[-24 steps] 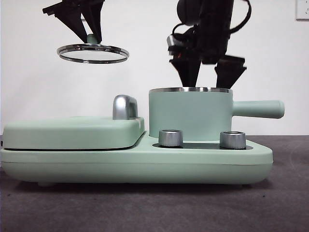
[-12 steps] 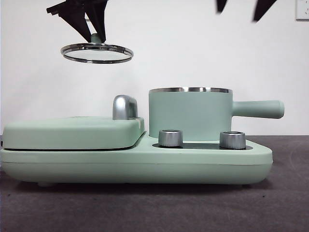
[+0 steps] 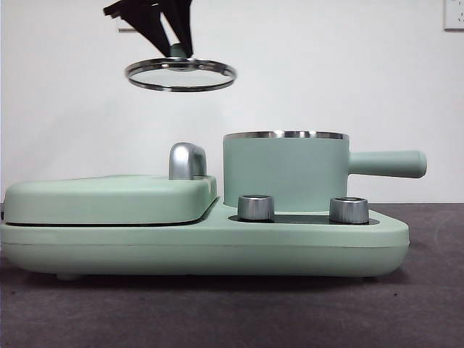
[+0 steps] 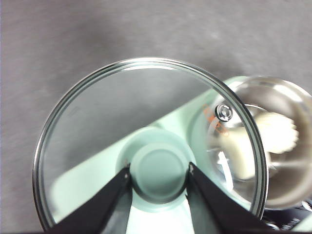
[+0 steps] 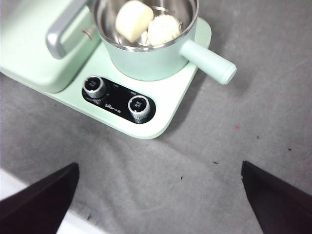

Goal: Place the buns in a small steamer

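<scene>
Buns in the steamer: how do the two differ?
In the right wrist view, one bun is a smooth, cream-white rounded block; the other bun is a whiter round dome with a ridged surface. The smooth one lies toward the griddle lid's chrome handle, the ridged one toward the steamer's long handle. Both sit side by side inside the uncovered steamer.

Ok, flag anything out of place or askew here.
Nothing spilled or damaged. The glass lid hangs level in the left gripper, off the small steamer; both buns sit inside. The right gripper is open and clear.
</scene>
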Controlling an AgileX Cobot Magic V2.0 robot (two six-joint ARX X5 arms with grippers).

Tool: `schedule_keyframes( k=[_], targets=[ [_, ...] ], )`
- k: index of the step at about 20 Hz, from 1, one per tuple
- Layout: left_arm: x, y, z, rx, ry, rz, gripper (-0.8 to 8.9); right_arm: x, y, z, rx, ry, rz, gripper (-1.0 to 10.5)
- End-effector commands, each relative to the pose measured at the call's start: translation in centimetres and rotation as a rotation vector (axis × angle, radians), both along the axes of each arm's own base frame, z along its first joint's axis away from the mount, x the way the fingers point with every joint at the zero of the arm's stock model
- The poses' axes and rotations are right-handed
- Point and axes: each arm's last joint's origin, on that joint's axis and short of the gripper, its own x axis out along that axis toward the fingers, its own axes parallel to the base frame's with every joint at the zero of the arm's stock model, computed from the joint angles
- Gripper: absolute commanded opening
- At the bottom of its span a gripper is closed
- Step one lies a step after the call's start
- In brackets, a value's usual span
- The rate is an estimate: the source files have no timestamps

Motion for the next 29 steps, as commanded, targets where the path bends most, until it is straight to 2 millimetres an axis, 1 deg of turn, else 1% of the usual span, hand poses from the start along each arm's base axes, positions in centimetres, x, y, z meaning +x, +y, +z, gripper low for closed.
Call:
schedule_keyframes(
  k=[1,4,7,10,12,14,16,19,21,29],
  targets=[
    [-1.3,-1.4,1.4,-0.036,-0.05,-0.035,1.14,-2.6,-1.3,-0.4,0.065,-0.091,0.0,5.8],
    [-2.6,-3.6,1.3,-0.036,-0.046,-0.099,1.14,-5.5,-2.7,-1.2,0.14,-0.176,0.042,5.8],
    [-4.2,-6.0,1.1,-0.034,-0.039,-0.172,1.14,-7.0,-3.4,-1.4,0.188,-0.226,0.074,5.8],
    [-5.2,-8.4,0.6,-0.031,-0.037,-0.237,1.14,-7.3,-3.6,-1.5,0.203,-0.232,0.067,5.8],
    [-5.5,-9.6,-0.2,-0.022,-0.023,-0.265,1.1,-7.3,-3.6,-1.5,0.21,-0.228,0.062,5.8],
    [-5.3,-10.6,-1.1,-0.008,-0.009,-0.285,0.3,-7.3,-3.6,-1.5,0.211,-0.226,0.062,5.8],
    [-4.9,-11.5,-2.2,0.0,-0.001,-0.298,0.19,-7.3,-3.6,-1.5,0.215,-0.223,0.059,5.8],
    [-3.9,-12.5,-3.9,0.021,0.02,-0.305,0.19,-7.3,-3.6,-1.5,0.215,-0.223,0.058,5.8],
    [-3.4,-12.7,-4.7,0.03,0.031,-0.303,0.19,-7.3,-3.6,-1.5,0.215,-0.224,0.058,5.8],
    [-2.1,-13.1,-5.7,0.028,0.002,-0.31,0.19,-7.3,-3.6,-1.5,0.215,-0.223,0.057,5.8]
  ],
)
